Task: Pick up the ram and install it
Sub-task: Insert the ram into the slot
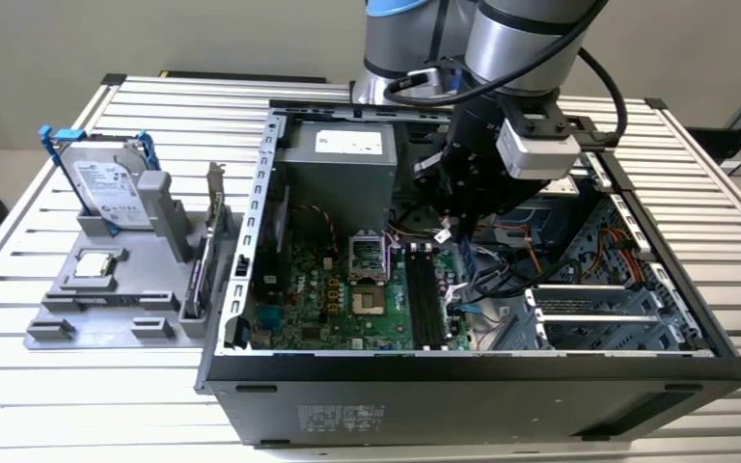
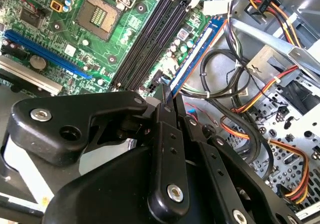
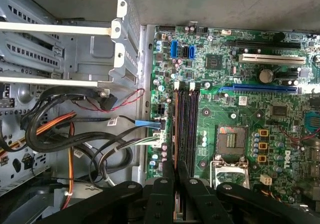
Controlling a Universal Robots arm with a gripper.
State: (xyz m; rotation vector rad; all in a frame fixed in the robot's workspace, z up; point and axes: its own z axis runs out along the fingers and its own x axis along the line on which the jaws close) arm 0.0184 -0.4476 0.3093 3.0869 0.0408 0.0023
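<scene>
My gripper (image 1: pixel 461 231) hangs inside the open computer case (image 1: pixel 248 289), over the green motherboard (image 1: pixel 344 289). It is shut on the ram (image 3: pixel 175 129), which I see edge-on as a thin strip running out from between the black fingertips (image 3: pixel 168 173). In the second wrist view the ram (image 2: pixel 200 47) appears as a narrow blue-and-gold strip leading away from the gripper (image 2: pixel 167 95). It hovers beside and roughly parallel to the black memory slots (image 3: pixel 187 129), on their cable side. Both slots (image 2: pixel 150 39) look empty, and whether the ram touches the board is unclear.
Bundled black, orange and red cables (image 3: pixel 75 129) and a metal drive cage (image 1: pixel 602 309) lie beside the slots. The open CPU socket (image 3: pixel 231 138) is on the other side. Outside the case, a grey fixture (image 1: pixel 113 299) holds a hard drive (image 1: pixel 107 183) in a blue frame and an expansion card (image 1: pixel 209 241).
</scene>
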